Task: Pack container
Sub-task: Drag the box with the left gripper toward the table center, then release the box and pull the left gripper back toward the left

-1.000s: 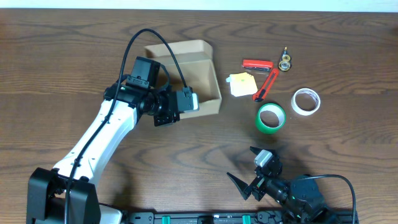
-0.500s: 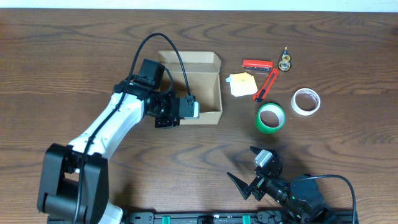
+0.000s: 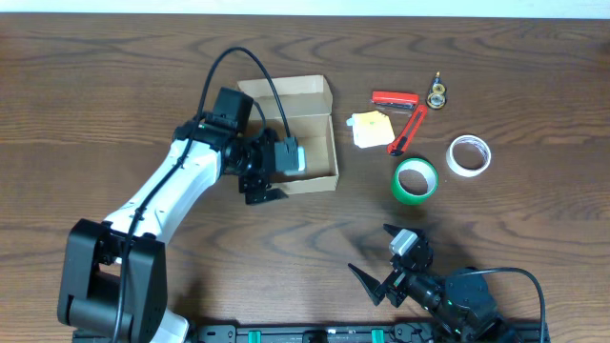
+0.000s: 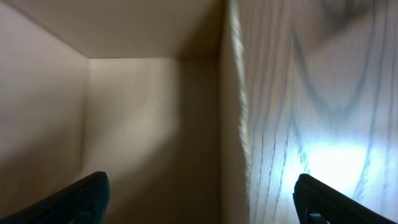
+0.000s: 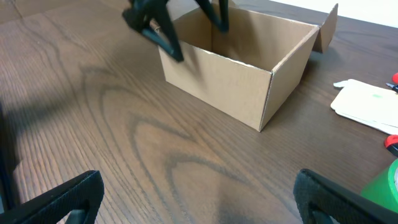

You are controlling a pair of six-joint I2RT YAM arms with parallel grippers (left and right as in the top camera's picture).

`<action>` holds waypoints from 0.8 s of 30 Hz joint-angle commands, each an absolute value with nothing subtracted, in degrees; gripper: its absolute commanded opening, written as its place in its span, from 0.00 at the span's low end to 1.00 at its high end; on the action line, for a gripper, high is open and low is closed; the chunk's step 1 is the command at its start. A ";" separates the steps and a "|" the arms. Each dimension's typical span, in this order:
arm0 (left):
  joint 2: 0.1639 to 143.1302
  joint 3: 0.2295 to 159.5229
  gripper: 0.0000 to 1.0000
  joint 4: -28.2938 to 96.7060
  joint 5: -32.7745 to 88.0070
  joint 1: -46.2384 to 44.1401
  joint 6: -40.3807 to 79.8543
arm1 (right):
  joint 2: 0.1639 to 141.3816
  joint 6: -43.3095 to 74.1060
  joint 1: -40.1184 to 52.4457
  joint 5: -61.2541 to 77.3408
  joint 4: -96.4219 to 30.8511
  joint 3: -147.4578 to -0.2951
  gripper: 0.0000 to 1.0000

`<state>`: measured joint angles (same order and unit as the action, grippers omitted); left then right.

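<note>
The container (image 3: pixel 307 127) is an open tan cardboard box with its flap lid standing at the far side, and its inside looks bare. My left gripper (image 3: pixel 276 173) is open at the box's near-left wall. In the left wrist view the gripper (image 4: pixel 199 190) straddles that wall (image 4: pixel 231 124), one finger inside the box and one outside over the table. The right wrist view shows the container (image 5: pixel 239 71) with the left gripper's fingers (image 5: pixel 158 31) at its far corner. My right gripper (image 3: pixel 374 255) is open near the front edge, and in its own view (image 5: pixel 199 190) only bare table lies between its fingers.
Right of the box lie a yellow note pad (image 3: pixel 370 129), a red cutter (image 3: pixel 408 129), a red stapler (image 3: pixel 394 97), small brass parts (image 3: pixel 437 93), a green tape roll (image 3: pixel 416 179) and a white tape roll (image 3: pixel 469 155). The left arm's cable arcs over the box.
The box was turned and shifted slightly on the table while held by the left gripper. That gripper has now opened and let go of the wall. The right arm has not moved.
</note>
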<state>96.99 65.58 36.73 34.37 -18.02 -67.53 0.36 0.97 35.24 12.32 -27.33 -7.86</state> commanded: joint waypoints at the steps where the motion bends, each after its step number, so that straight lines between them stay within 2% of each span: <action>1: 94.96 72.14 0.95 39.72 37.60 -17.93 -56.53 | 0.32 0.12 34.92 11.81 -27.42 -7.70 0.99; 12: 87.15 90.37 0.95 64.53 37.06 -17.93 -37.54 | 0.32 0.12 34.92 11.81 -27.42 -7.70 0.99; 16: 84.07 91.13 0.95 67.92 35.31 -17.93 -23.22 | 0.32 0.12 34.92 11.81 -27.42 -7.70 0.99; 19: 81.71 91.13 0.95 72.10 28.12 -17.93 -14.28 | 0.32 0.12 34.92 11.81 -27.42 -7.70 0.99; 24: 76.88 91.13 0.95 79.77 21.32 -18.04 -14.11 | 0.32 0.12 34.92 11.81 -27.42 -7.70 0.99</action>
<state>80.31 90.45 77.67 27.97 -18.04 -19.22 0.36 0.95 35.27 12.10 -27.35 -7.86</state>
